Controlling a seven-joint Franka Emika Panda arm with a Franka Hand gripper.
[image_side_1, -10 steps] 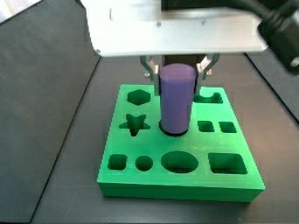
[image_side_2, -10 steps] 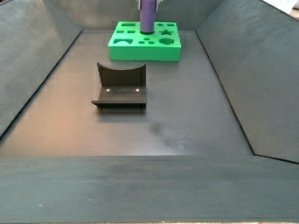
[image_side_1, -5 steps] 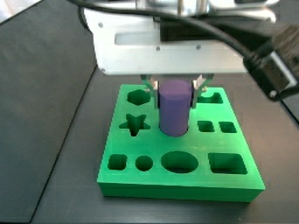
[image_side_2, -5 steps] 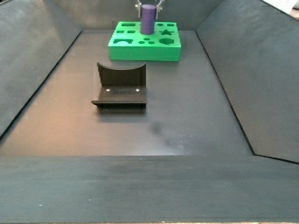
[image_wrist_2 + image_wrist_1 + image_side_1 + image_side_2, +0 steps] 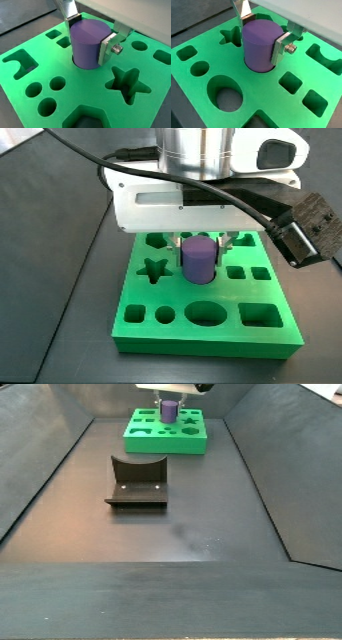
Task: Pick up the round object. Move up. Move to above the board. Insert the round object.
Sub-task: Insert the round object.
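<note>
Over the last second the arm had come down steadily over the board (image 5: 201,333), and with it the round object (image 5: 197,258) had sunk: where most of the purple cylinder had stood clear above the green slab a moment before, only a short stub showed in a side view, its foot already inside a round hole near the middle of the board. The gripper (image 5: 264,31) sat low over that hole, and in both wrist views its jaws were closed on the round object (image 5: 87,42), one silver finger (image 5: 282,46) pressed flat against the cylinder's side and its partner just visible behind the top. The purple piece stood upright, with a thin dark ring of hole showing around its base, so it looked seated rather than jammed on the rim. To my eye the insertion was well under way and probably near its end; how deep the hole went could not be told from where the cameras looked. What seemed left was the last bit of descent, then letting go. The fixture (image 5: 138,482) stood well apart on the floor (image 5: 187,534), untouched.
</note>
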